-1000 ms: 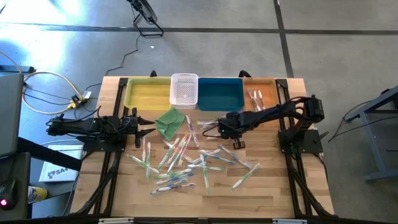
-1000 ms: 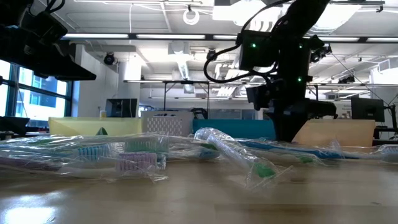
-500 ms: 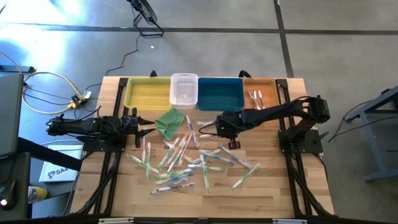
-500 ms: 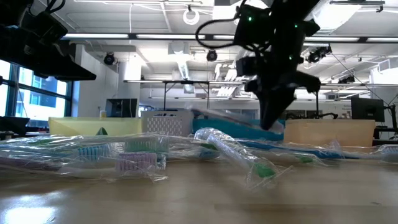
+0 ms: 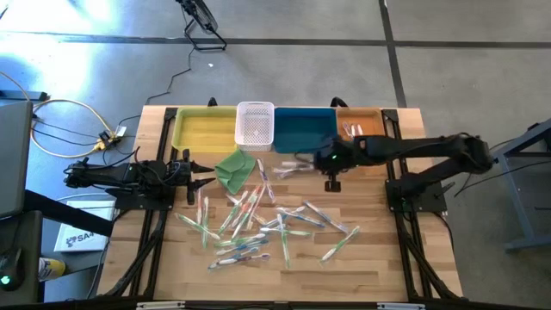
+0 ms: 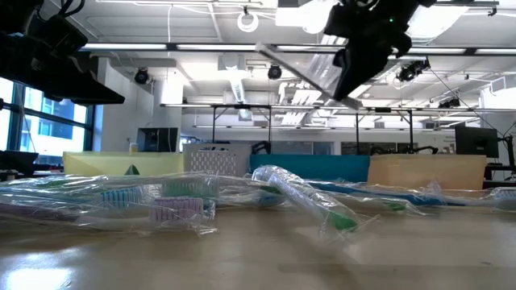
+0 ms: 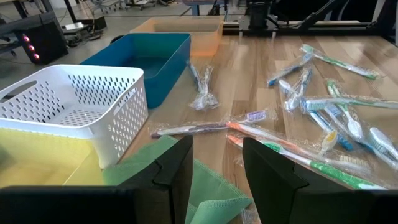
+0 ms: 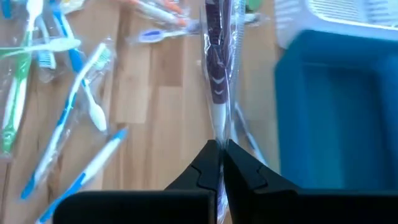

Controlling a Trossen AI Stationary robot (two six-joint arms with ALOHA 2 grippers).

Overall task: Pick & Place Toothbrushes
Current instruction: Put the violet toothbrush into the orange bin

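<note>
I have one wrapped toothbrush pinched at its white neck in my right gripper, the two fingers pressed together on the clear wrapper so that the dark purple-and-white brush sticks straight out ahead of them. In the high view that gripper hangs above the wood just in front of the blue bin, with the brush reaching toward the white basket; the low view shows the load lifted well clear of the table, tilted, with the wrapper trailing. So I judge this to be the carry step: the pick is done and the placing is not. The rest of the toothbrushes lie scattered in a loose heap on the table's middle, and a few already sit in the orange bin at the right end of the row. Next I need to bring the brush over whichever bin is meant for it, which I cannot tell from here, lower it inside the walls, and part my fingers only then, since the slick wrapper could snag. My left gripper waits at the table's left edge beside the folded green cloth, fingers apart and holding nothing.
</note>
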